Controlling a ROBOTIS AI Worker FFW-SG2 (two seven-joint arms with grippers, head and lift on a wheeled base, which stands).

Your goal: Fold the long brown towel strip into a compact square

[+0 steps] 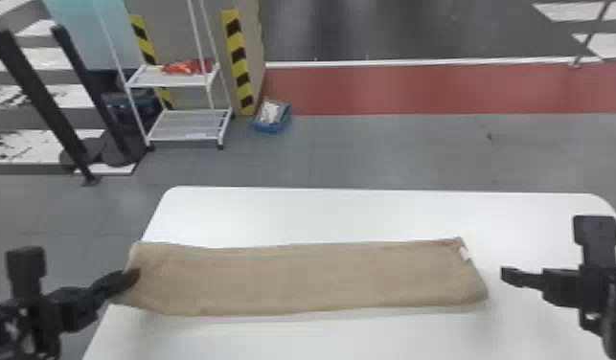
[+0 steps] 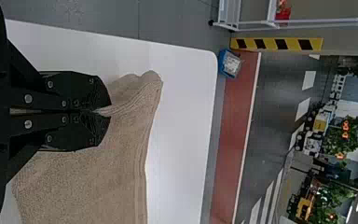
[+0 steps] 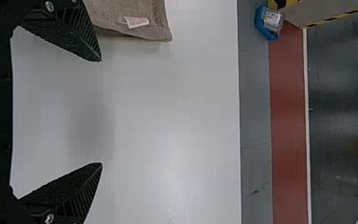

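left gripper point(image 2: 104, 111) pinching left end of towel point(image 1: 302, 277) | length runs right | right gripper point(image 3: 101, 112) spread, beyond far end

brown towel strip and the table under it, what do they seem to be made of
The brown towel strip looks like matte terry cloth, probably cotton: its surface is finely textured and it creases softly at the left gripper. The table has a smooth, white, satin-looking top, perhaps laminate or plastic; its look leaves that open.

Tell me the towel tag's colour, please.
The tag is mostly white; right wrist view shows it best.
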